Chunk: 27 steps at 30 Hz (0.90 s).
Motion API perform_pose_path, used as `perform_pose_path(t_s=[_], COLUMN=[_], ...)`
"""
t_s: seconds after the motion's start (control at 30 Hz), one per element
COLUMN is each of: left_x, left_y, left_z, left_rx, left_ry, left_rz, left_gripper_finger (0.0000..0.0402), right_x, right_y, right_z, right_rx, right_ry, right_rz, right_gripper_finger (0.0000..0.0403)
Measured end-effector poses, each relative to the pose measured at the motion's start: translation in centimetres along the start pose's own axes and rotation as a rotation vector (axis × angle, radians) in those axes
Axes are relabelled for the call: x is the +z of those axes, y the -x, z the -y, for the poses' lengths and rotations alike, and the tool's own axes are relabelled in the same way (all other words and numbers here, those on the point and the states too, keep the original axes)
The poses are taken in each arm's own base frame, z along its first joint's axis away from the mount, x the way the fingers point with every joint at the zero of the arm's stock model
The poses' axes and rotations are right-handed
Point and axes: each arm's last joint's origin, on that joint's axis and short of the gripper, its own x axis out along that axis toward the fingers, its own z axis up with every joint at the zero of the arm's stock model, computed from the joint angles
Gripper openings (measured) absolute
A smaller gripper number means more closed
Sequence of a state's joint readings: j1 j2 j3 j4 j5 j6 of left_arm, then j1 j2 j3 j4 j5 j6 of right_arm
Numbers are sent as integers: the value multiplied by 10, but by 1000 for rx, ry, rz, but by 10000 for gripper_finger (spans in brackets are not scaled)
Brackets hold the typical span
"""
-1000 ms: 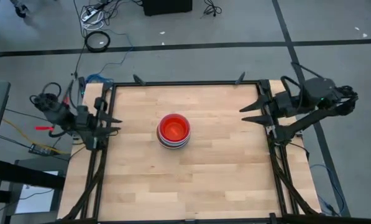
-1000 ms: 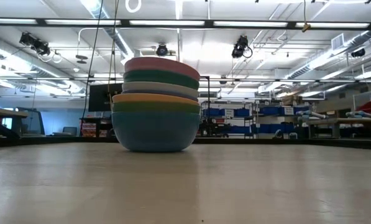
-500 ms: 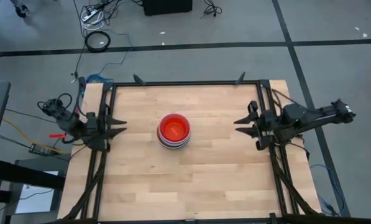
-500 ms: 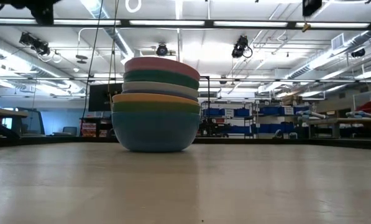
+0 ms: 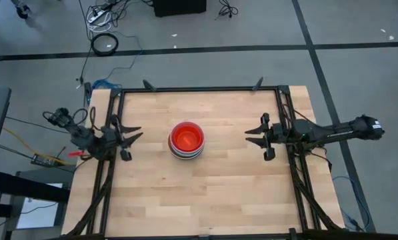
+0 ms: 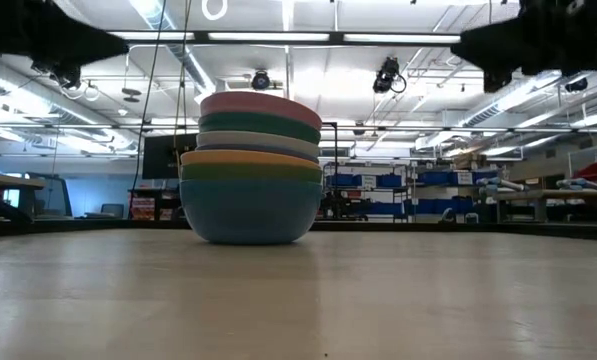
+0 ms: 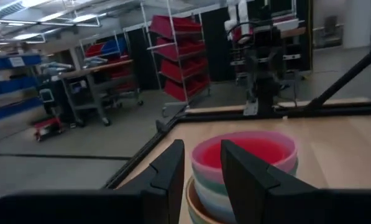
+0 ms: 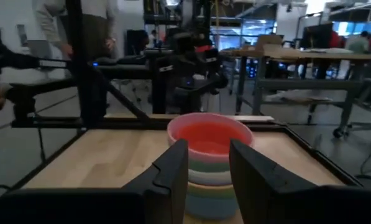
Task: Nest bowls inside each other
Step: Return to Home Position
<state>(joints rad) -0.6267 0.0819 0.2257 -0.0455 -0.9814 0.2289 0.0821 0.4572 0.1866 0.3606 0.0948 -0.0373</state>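
Note:
The bowls (image 5: 187,140) stand nested in one stack at the table's middle. In the low view the stack (image 6: 251,168) has a pink rim on top, green, pale, orange and green rims under it, and a blue bowl at the bottom whose base rests on the wood. From above the innermost bowl shows orange-red. My left gripper (image 5: 136,133) hangs open at the table's left edge and points level at the stack. My right gripper (image 5: 250,136) hangs open at the right edge, also pointing at it. Each wrist view shows the stack (image 7: 244,165) (image 8: 210,155) beyond two parted, bare fingers.
A dark frame (image 5: 199,89) runs around the wooden table (image 5: 199,193). Dark parts of the arms show in the low view's upper corners (image 6: 48,35) (image 6: 538,40). Bare wood lies on every side of the stack. A person (image 8: 79,25) stands beyond the table's left edge.
Both arms have come down. My right gripper has sunk a long way and moved toward the stack. My left gripper has sunk less, turned, and edged toward the stack. The bowls have stayed where they were.

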Motion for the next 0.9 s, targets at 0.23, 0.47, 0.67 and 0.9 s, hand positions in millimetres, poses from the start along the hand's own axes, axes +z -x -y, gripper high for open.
perform_pose_path(t_s=[0.23, 0.47, 0.67, 0.9], left_x=[-29, -51, -49, -42], left_y=[-4, -5, -5, -6], left_z=[11, 16, 16, 12], left_rx=[45, 122, 121, 170], left_ry=[26, 57, 67, 12], left_rz=[-13, -22, -12, 21], left_gripper_finger=[113, 113, 113, 113], right_x=[-30, -42, -41, -33], right_y=[6, 9, 9, 8], right_z=[3, 3, 3, 4], right_rx=[15, -1, -2, -14], right_ry=[-43, -50, -38, 9], right_rz=[20, 18, 21, 54], right_gripper_finger=[107, 106, 107, 107])
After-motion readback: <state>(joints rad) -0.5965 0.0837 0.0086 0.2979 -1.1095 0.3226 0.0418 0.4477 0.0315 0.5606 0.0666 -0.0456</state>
